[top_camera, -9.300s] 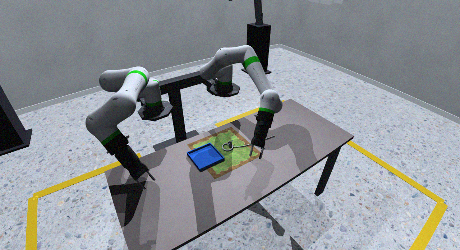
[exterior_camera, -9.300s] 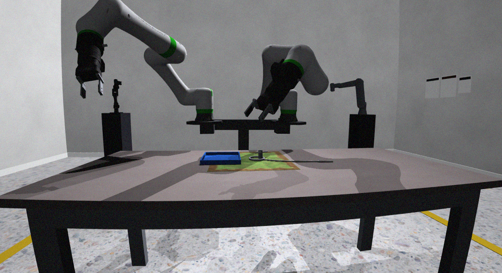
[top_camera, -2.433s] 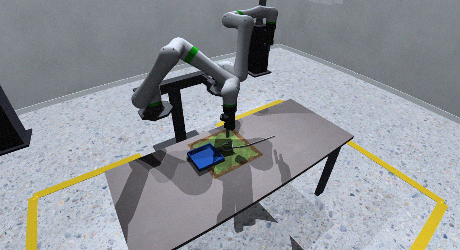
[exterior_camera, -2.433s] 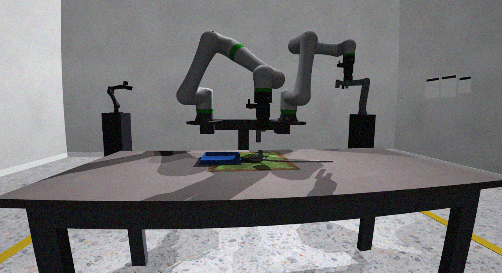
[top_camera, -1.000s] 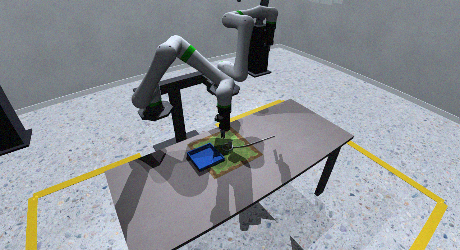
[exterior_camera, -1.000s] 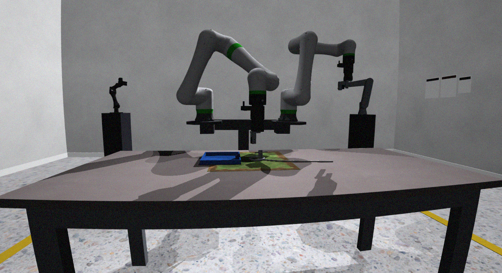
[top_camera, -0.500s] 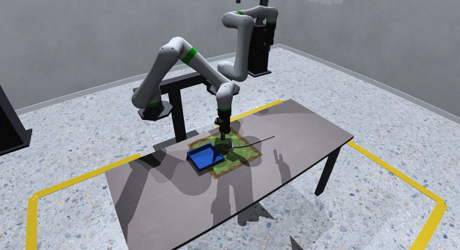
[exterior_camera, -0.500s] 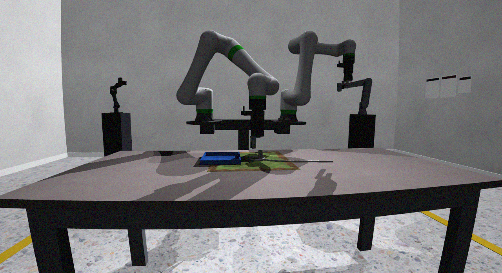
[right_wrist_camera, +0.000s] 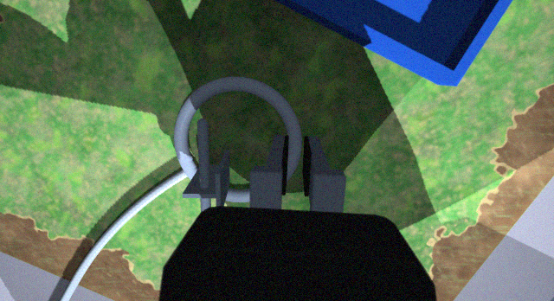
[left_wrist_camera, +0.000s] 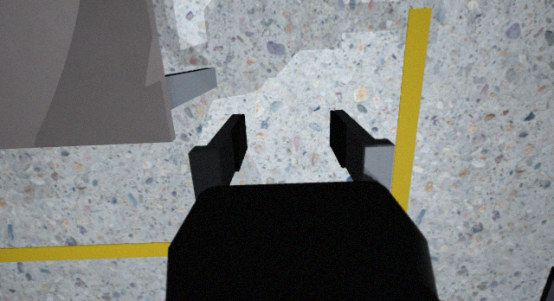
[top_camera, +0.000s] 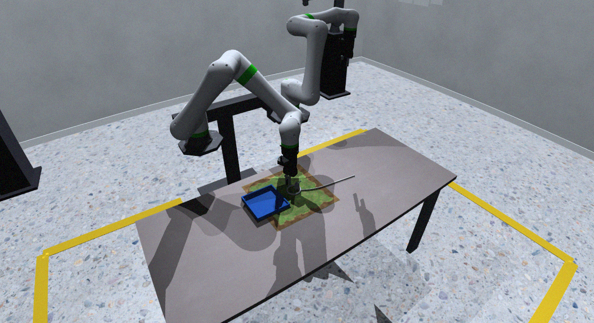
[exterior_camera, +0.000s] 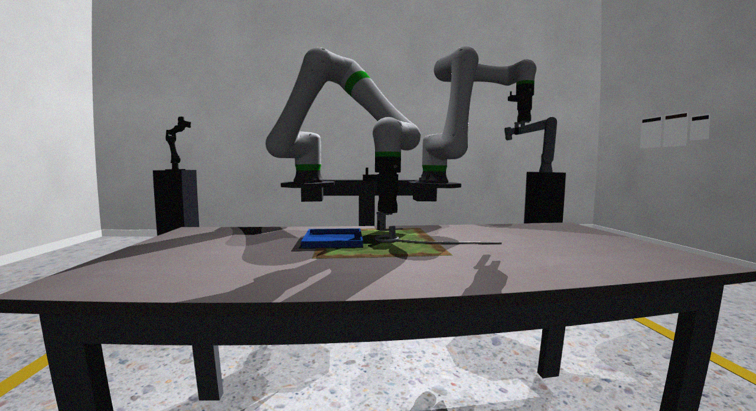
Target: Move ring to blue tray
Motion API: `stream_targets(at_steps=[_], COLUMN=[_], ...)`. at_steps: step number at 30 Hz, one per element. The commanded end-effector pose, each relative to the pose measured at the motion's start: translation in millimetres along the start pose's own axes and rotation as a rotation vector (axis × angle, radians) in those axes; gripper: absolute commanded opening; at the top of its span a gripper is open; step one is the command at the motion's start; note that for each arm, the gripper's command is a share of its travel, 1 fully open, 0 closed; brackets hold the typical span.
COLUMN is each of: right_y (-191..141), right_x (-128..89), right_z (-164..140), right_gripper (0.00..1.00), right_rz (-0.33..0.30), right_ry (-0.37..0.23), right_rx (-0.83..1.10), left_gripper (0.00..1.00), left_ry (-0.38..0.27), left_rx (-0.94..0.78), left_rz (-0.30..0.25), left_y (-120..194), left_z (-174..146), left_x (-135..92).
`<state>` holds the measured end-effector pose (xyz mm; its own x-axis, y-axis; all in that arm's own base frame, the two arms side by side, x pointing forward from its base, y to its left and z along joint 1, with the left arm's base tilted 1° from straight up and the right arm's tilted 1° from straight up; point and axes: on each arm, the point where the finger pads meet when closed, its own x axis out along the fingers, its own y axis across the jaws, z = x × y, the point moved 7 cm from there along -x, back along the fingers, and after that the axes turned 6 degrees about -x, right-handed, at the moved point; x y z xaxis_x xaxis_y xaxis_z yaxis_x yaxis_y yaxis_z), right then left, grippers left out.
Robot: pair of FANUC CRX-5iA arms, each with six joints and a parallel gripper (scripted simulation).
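Ring (top_camera: 293,194) (exterior_camera: 387,240) (right_wrist_camera: 238,84), the part to be transferred, lies low beneath the fingertips of your right gripper (top_camera: 288,182) (exterior_camera: 380,227) (right_wrist_camera: 295,154), around the stake (top_camera: 296,183) (exterior_camera: 392,231) (right_wrist_camera: 203,154). In the right wrist view, you see one side of its band pass below the gap between that gripper's fingers, which point downward and stand slightly apart, gripping nothing. You cannot tell from these views whether either finger touches the band. The stake lies off to one side of your right gripper, outside the fingers, at the left in the same view. A pale curved rod (top_camera: 332,183) (exterior_camera: 459,242) (right_wrist_camera: 130,214) runs outward from the ring, on the stake's side of that gripper; you can make out that it joins the ring. The blue tray (top_camera: 272,213) (exterior_camera: 332,244) (right_wrist_camera: 407,63) is near your right gripper, beyond its fingertips and on the side away from the rod, with the ring outside it. Below both lies a green, brown-edged mat (top_camera: 324,200) (exterior_camera: 423,247) (right_wrist_camera: 108,132). Your left gripper (top_camera: 345,61) (exterior_camera: 518,127) (left_wrist_camera: 287,130) is wide open and well apart from the ring, its fingers pointing down past the table (top_camera: 373,155) (exterior_camera: 158,276) (left_wrist_camera: 121,98).
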<state>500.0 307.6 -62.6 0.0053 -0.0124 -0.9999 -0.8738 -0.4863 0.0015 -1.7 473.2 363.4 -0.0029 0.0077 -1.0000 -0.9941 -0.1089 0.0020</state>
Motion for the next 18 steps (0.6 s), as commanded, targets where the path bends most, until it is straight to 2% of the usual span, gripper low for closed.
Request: stream_targets(at_steps=[1, 18], right_y=[-1.0, -1.0], right_x=[3.8, 9.6], right_z=[0.1, 0.1], right_gripper=[0.32, 0.32], right_rz=[-0.003, -0.003], right_ry=[0.0, 0.0], right_rx=[0.0, 0.0], left_gripper=[1.0, 1.0], left_ry=[-0.002, -0.002], left_rx=[0.0, 0.0], left_rz=[0.0, 0.0], left_y=[-0.1, -0.1], left_z=[0.1, 0.1], left_x=[-1.0, -1.0])
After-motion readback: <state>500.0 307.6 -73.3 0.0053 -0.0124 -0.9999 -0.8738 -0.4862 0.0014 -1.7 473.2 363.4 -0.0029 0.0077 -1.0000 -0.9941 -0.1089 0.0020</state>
